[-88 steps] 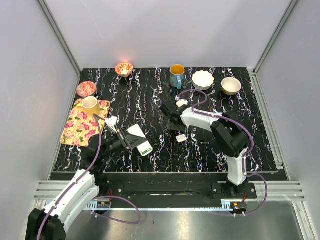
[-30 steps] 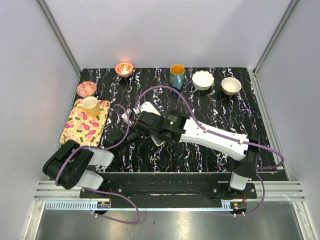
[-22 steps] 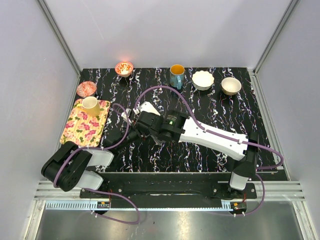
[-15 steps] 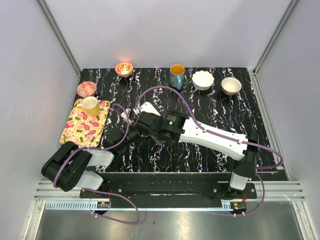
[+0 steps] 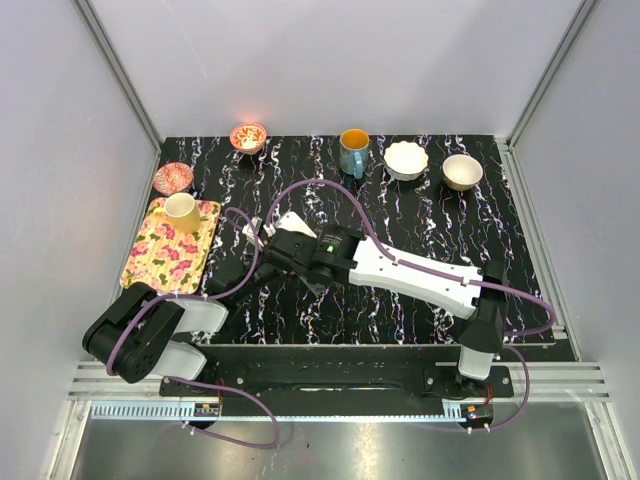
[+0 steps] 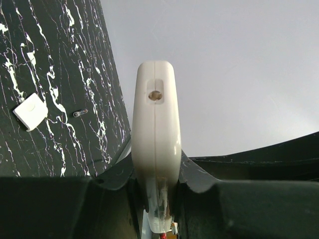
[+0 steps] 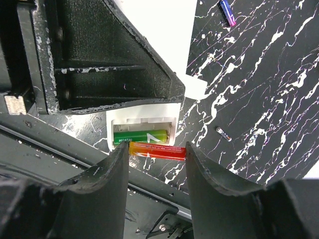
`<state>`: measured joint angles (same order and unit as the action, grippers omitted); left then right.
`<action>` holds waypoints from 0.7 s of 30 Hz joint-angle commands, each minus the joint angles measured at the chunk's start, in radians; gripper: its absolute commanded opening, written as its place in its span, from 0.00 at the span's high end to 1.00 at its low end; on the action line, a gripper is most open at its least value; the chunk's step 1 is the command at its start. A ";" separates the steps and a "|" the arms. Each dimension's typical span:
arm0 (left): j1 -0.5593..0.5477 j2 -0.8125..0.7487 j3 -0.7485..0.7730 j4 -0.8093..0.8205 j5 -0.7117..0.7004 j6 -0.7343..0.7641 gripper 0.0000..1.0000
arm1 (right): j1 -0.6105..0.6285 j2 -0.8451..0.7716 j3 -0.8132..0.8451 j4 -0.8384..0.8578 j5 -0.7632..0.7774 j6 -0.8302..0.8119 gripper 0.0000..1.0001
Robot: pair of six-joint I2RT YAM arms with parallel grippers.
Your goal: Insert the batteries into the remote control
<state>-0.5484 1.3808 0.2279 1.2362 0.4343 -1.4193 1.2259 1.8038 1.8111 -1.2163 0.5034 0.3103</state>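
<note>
The remote control (image 6: 155,124) is a white handset held edge-on between my left gripper's (image 6: 155,169) jaws, lifted over the table's middle left (image 5: 291,221). In the right wrist view its back (image 7: 158,30) faces me with the compartment open and a green battery (image 7: 140,136) seated inside. My right gripper (image 7: 157,150) is shut end to end on the reddish-orange battery (image 7: 164,151), which lies against the compartment's open lower edge, beside the green one. A bluish battery (image 7: 228,12) and a small dark battery (image 7: 223,133) lie on the table. The white cover piece (image 6: 30,111) lies flat nearby.
A floral tray (image 5: 150,262) with a yellow cup (image 5: 181,210) is at the left. Two red bowls (image 5: 248,135) (image 5: 172,177), a blue mug (image 5: 353,151), a white bowl (image 5: 406,158) and a beige bowl (image 5: 462,170) line the far edge. My right arm (image 5: 420,275) stretches across the middle.
My right arm has swung left across the table to the remote, which my left gripper has lifted and moved toward the middle. In the last second only my right arm shifted slightly left.
</note>
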 commanded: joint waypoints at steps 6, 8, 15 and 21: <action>-0.005 -0.039 0.027 0.428 -0.023 -0.012 1.00 | 0.007 0.014 -0.001 0.023 0.024 0.007 0.98; -0.007 -0.040 0.024 0.428 -0.023 -0.010 1.00 | 0.009 0.017 -0.002 0.026 0.029 0.012 0.96; -0.008 -0.045 0.016 0.428 -0.026 -0.009 1.00 | 0.000 0.025 0.016 0.034 0.049 0.013 0.96; -0.010 -0.049 0.013 0.428 -0.026 -0.007 1.00 | -0.012 0.025 0.008 0.038 0.049 0.016 0.97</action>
<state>-0.5491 1.3750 0.2276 1.2278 0.4198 -1.4143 1.2228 1.8172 1.8111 -1.2011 0.5209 0.3119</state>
